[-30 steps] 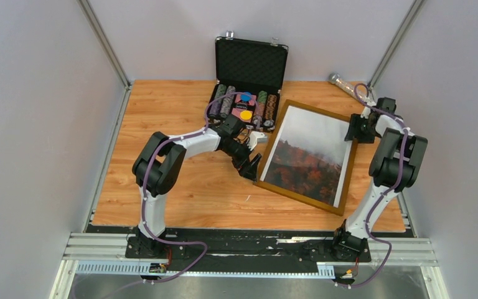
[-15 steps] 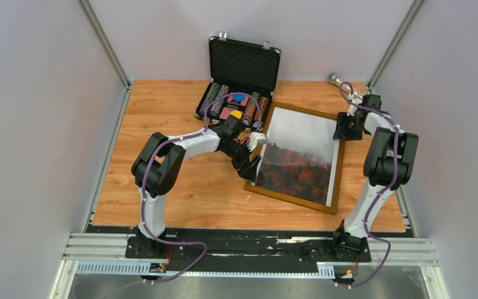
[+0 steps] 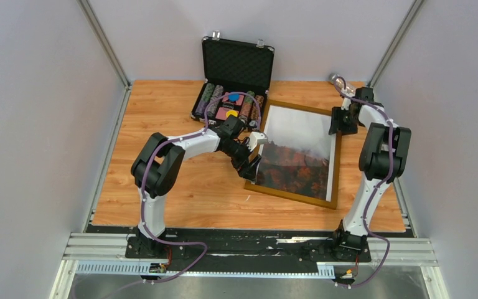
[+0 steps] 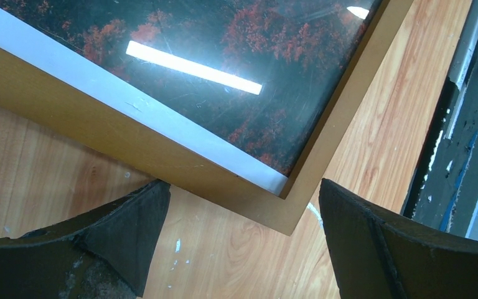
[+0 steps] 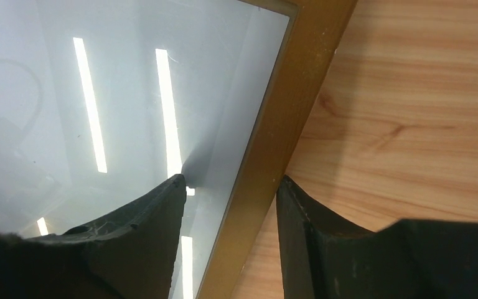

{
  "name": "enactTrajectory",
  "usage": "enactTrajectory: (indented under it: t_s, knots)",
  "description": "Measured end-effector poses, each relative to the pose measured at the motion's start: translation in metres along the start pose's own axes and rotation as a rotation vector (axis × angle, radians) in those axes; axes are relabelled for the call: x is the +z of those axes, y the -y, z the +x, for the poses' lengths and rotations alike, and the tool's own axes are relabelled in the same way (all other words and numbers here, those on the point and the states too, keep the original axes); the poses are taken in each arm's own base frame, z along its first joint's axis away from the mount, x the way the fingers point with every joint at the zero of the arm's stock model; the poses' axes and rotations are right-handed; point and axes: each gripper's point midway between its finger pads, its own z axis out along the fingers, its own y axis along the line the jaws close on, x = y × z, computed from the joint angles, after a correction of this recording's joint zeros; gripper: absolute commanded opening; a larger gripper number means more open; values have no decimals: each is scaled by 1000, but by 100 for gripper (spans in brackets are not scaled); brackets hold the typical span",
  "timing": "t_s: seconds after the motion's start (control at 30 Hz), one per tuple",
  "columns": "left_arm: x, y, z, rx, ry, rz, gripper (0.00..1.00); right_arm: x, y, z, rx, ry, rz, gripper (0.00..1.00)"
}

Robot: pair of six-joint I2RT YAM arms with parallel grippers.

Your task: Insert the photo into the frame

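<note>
1. Found the large, thin-railed, light-brown wooden picture frame (image 3: 289,195) lying flat on the orange-brown wood-grain table (image 3: 211,199), right of centre and turned slightly out of square with the table edges.
2. Saw the rectangular paper photo (image 3: 295,171) already inside the picture frame under the clear pane, with dark red-orange trees at the near end, pale fog at the far end and a white margin along the long sides.
3. Found the left gripper (image 3: 253,167) at the frame's near-left corner, jaws spread fully wide and holding nothing. In the left wrist view, saw that corner lying between the two black fingers (image 4: 131,237), touching neither.
4. Found the right gripper (image 3: 337,121) at the far end of the frame's right rail, jaws about half parted and straddling the rail. Saw one finger (image 5: 143,237) over the pane just short of the rail, and the other against the rail's outer edge. Saw no squeeze on the rail.
5. Noted an open black hard-shell case (image 3: 236,59) holding rows of coloured poker chips (image 3: 227,106) at the far middle of the table, its right side just beside the frame's far-left corner. Could not tell whether they touched.
6. Noted a small silvery cylinder (image 3: 335,79) at the far right of the table — too small to identify.
</note>
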Motion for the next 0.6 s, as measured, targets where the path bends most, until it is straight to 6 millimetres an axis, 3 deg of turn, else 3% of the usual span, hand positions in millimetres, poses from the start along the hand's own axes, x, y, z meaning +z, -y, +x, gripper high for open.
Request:
enactTrajectory:
  t_s: [0.6]
  knots:
    - [-7, -18, 2, -21, -23, -126, 100, 32, -41, -54, -127, 43, -79, 58]
